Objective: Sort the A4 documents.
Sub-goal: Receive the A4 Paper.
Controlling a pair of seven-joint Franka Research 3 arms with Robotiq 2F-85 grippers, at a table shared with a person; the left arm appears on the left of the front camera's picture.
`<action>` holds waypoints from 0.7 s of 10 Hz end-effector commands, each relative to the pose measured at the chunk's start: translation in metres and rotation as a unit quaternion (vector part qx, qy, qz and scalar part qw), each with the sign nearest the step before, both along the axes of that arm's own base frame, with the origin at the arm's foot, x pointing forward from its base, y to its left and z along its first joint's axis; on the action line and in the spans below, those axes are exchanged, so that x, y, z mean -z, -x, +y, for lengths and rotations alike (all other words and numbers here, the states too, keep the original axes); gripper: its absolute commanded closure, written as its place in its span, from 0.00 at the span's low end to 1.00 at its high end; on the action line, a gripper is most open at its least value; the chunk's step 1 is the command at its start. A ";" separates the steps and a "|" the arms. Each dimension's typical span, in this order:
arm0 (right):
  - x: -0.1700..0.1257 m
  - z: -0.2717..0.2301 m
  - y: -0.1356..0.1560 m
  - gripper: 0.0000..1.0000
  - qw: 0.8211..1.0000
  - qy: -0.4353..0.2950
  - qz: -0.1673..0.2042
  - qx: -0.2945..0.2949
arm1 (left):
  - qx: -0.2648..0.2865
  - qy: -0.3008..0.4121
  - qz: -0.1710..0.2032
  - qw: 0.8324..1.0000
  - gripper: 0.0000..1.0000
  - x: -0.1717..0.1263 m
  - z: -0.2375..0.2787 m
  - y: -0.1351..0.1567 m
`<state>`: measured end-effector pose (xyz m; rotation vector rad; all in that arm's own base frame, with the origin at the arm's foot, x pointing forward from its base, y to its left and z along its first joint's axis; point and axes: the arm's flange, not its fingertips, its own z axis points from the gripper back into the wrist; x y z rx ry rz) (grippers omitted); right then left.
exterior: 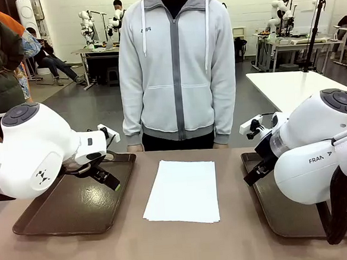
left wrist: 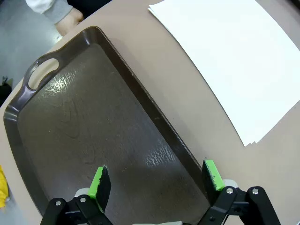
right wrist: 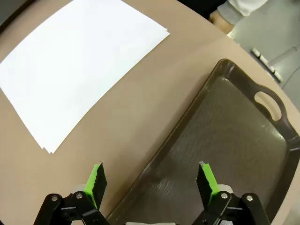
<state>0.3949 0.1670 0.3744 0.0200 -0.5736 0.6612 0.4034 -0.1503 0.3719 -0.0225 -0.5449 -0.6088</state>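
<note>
- Worktop (exterior: pixel 140 251): flat, matte, beige-brown surface; a person (exterior: pixel 177 76) in a light grey zipped hoodie stands at its far edge.
- Room: grey floor (exterior: pixel 88 106), white brick wall behind, and a white table (exterior: pixel 295 86) farther off to the right.
- A4 documents (exterior: pixel 182 190): a thin stack of blank white rectangular sheets, lying flat on the worktop at its middle, between the two trays and touching neither. The sheet edges are slightly fanned at one near corner.
- Left tray (exterior: pixel 60 218): dark brown, glossy, with a faintly textured floor, a raised rim, rounded corners and an oval handle cut-out (left wrist: pixel 43 74). It holds nothing.
- Right tray (right wrist: pixel 234 140): same shape and finish, also holding nothing.
- Left gripper (left wrist: pixel 157 176): jaws wide apart with nothing between them. It hangs above the left tray; one green pad is over the tray floor, the other over the rim on the documents' side.
- Right gripper (right wrist: pixel 152 176): jaws wide apart with nothing between them. One green pad is over the bare worktop, the other over the right tray.
- Person's hands: one (left wrist: pixel 70 18) rests near the left tray's handle end, the other (right wrist: pixel 220 18) near the right tray's far corner.
</note>
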 end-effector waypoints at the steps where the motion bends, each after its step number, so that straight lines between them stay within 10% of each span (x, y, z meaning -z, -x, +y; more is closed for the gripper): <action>1: 0.000 0.000 0.000 0.00 1.000 0.000 0.000 0.000 | 0.000 0.000 0.000 1.000 0.00 0.000 0.000 0.000; 7: 0.000 0.000 0.000 0.00 1.000 0.000 0.000 0.000 | 0.000 0.000 0.000 1.000 0.00 0.000 0.000 0.000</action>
